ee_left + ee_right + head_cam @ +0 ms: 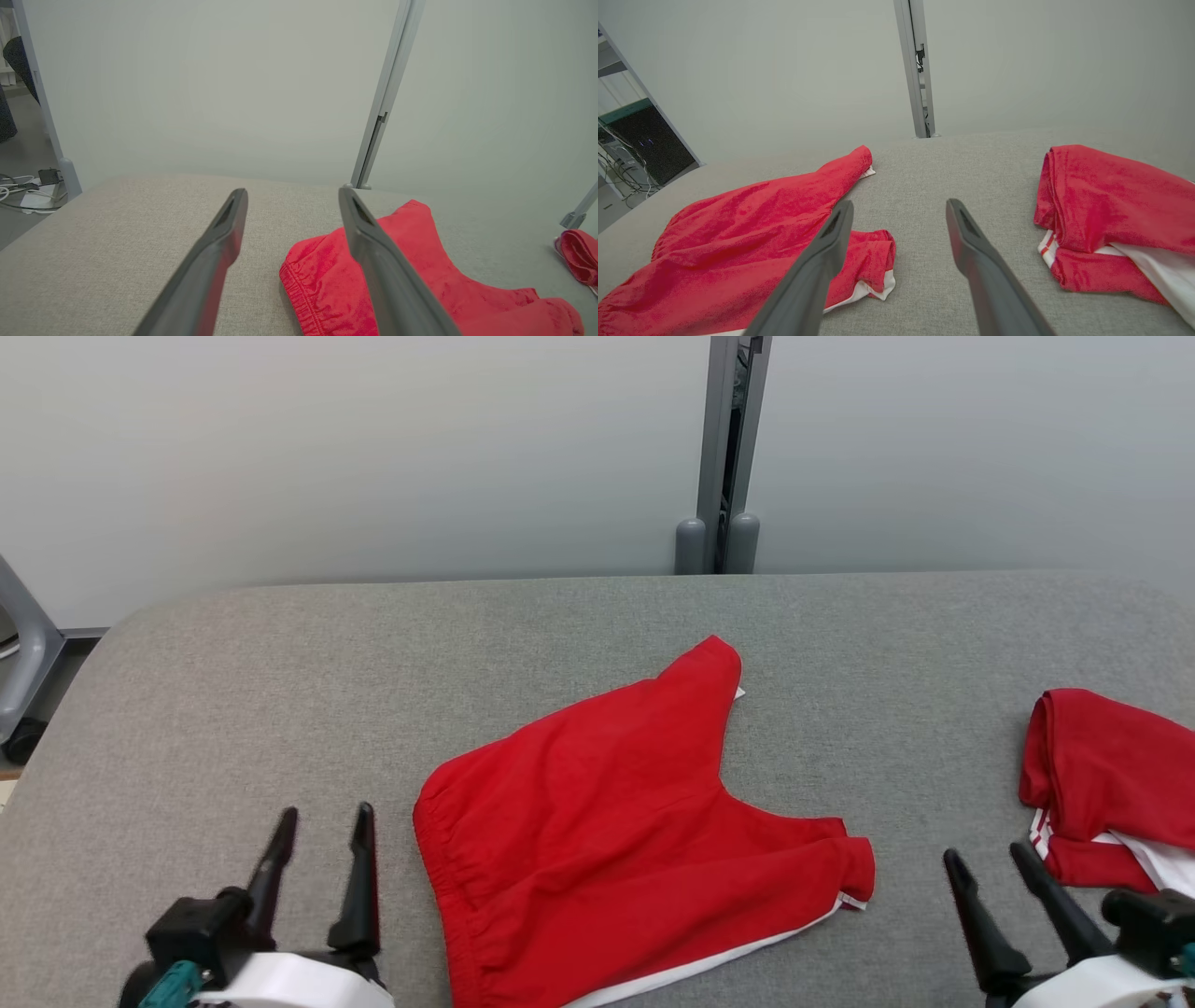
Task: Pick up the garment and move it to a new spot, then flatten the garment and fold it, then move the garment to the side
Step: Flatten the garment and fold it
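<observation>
Red shorts (616, 821) lie spread near the middle of the grey cloth-covered surface (280, 691), close to its near edge. The gathered waistband faces left, one leg points toward the far edge, and the other points right with white trim along its hem. The left gripper (327, 810) sits just left of the waistband, jaws wide apart and holding nothing. The right gripper (984, 851), past the right leg, is equally wide and empty. A second red garment (1102, 775) with white trim lies folded at the right edge.
</observation>
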`<state>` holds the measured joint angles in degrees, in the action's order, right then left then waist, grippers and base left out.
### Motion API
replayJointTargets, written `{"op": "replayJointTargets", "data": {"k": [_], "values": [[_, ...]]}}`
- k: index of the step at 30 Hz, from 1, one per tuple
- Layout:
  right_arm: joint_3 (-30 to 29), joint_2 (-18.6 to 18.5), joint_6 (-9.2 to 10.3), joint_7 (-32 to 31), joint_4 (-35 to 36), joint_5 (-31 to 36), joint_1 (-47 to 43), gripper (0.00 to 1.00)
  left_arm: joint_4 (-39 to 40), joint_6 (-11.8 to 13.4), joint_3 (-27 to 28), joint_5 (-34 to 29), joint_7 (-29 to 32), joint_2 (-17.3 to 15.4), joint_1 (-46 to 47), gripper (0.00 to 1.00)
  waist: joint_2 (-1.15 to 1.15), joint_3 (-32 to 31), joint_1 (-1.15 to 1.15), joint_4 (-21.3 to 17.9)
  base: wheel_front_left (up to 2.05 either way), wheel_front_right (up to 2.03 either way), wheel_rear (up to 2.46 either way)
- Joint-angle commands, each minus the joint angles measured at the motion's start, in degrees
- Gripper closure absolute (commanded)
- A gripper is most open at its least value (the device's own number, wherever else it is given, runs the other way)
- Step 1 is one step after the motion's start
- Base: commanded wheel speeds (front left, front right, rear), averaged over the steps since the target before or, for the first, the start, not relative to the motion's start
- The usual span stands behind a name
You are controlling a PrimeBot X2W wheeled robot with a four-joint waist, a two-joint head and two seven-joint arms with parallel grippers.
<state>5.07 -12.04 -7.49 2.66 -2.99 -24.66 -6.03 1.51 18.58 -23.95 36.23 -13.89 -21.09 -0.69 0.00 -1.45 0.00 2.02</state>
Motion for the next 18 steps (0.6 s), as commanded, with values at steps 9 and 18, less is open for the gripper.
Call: {"op": "replayJointTargets", "data": {"k": [9, 18], "values": [[6.23, -4.68, -0.01, -7.40, -8.41, -1.93, 3.22, 0.00, -1.75, -2.80, -5.81, 3.25, 13.16, -1.97, -1.06, 0.00, 0.00, 1.14, 0.00, 1.09, 0.00, 0.00, 0.00], [12.13, -7.12, -0.01, -7.02, -15.75, -4.04, 10.45, 0.00, 0.37, -5.26, -10.93, 4.98, 24.77, -4.73, -0.14, 0.00, 0.00, 4.83, 0.00, 2.87, 0.00, 0.00, 0.00]]}}
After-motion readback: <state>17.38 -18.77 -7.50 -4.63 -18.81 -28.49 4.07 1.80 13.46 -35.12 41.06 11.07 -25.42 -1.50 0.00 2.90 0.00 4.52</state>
